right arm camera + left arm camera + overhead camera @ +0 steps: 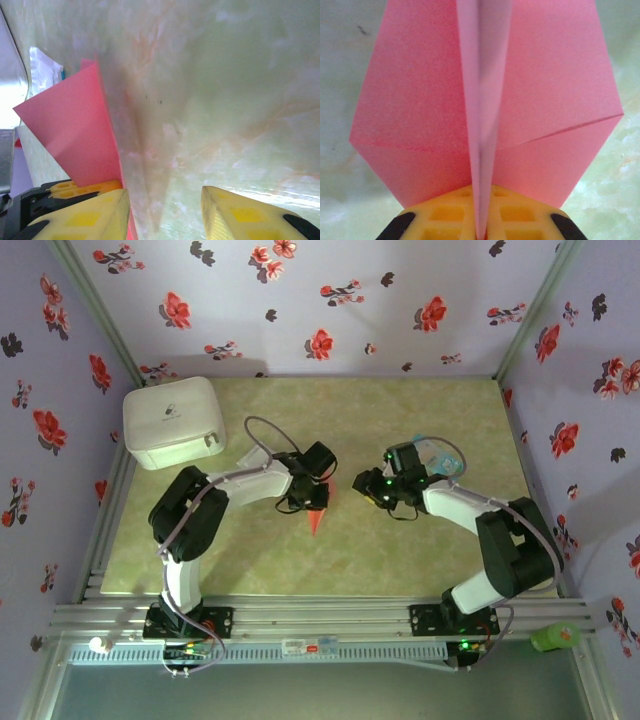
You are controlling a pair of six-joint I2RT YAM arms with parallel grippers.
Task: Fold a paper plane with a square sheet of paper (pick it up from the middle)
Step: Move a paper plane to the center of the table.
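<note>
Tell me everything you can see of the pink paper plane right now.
The paper plane is salmon-pink thin paper, folded into a pointed dart with two slanted wings and a raised centre fold. The left gripper is shut on that centre fold, holding it over the pale marbled table. From above, its pointed tip juts out towards the arm bases.

Surface: we saw a pale green marbled table point(420, 550) | far-left corner: white box point(173, 422) | right of centre: teal-and-white packet point(438, 454)
</note>
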